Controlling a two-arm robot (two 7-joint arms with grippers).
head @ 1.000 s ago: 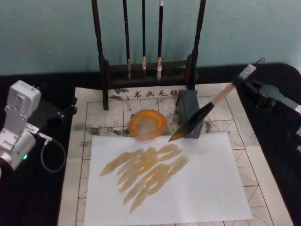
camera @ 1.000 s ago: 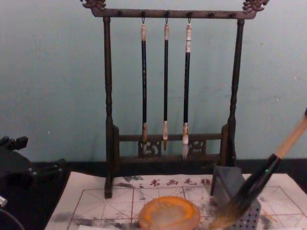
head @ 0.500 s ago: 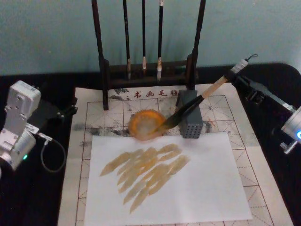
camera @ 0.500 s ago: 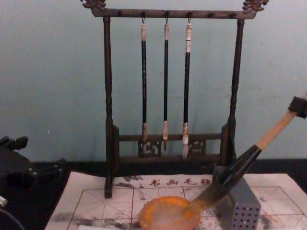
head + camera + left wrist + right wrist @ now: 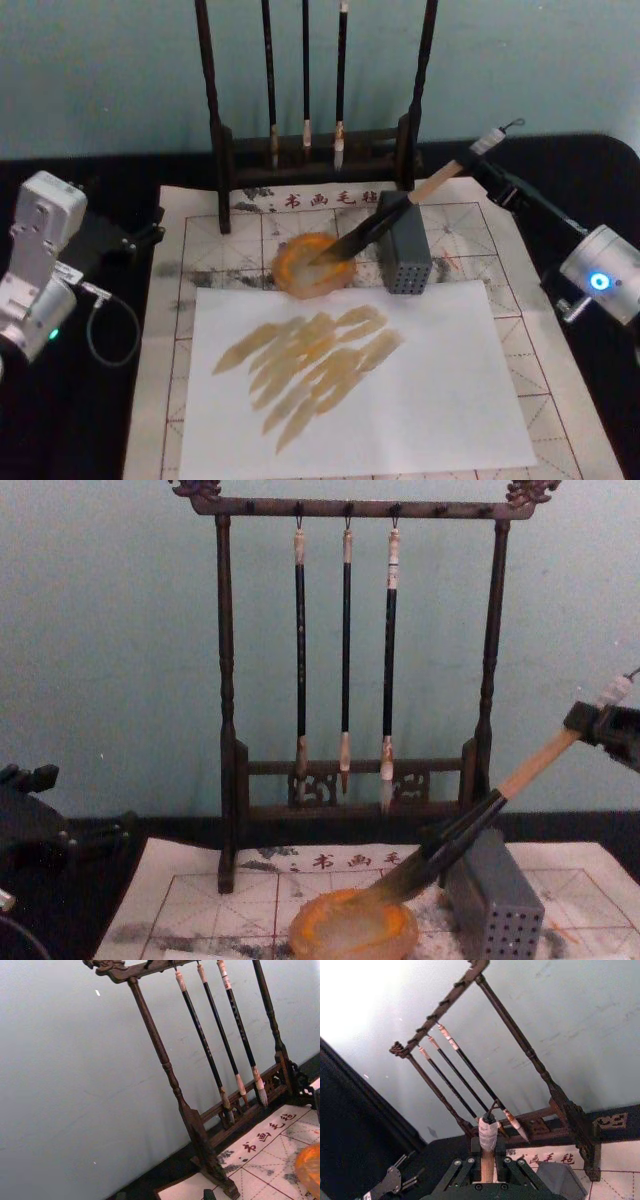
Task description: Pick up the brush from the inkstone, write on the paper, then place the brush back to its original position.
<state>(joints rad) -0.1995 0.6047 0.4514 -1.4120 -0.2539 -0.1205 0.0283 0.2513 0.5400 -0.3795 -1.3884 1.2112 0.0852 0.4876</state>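
Note:
The brush [image 5: 400, 207] slants down from the right, its dark lower part crossing over the top of the grey perforated box [image 5: 403, 255]. Its dark bristles [image 5: 395, 883] lie in the round orange inkstone [image 5: 314, 266] [image 5: 352, 932]. My right gripper [image 5: 488, 168] [image 5: 600, 723] is shut on the handle just below the whitish end cap [image 5: 488, 1133]. The gridded paper [image 5: 205, 240] with printed characters lies under the dish. A plain white sheet [image 5: 420, 400] on top of it carries yellowish-brown strokes. My left gripper [image 5: 135, 238] sits parked at the table's left.
A dark wooden rack [image 5: 222, 150] [image 5: 226, 780] with three thin hanging brushes [image 5: 345, 660] stands right behind the inkstone and box. The left arm's white body [image 5: 40, 265] and a cable loop lie on the black table to the left of the paper.
The brush swung from above the white sheet's far edge back and left, and its bristles came down into the inkstone. My right arm moved with it and shows more at the right.

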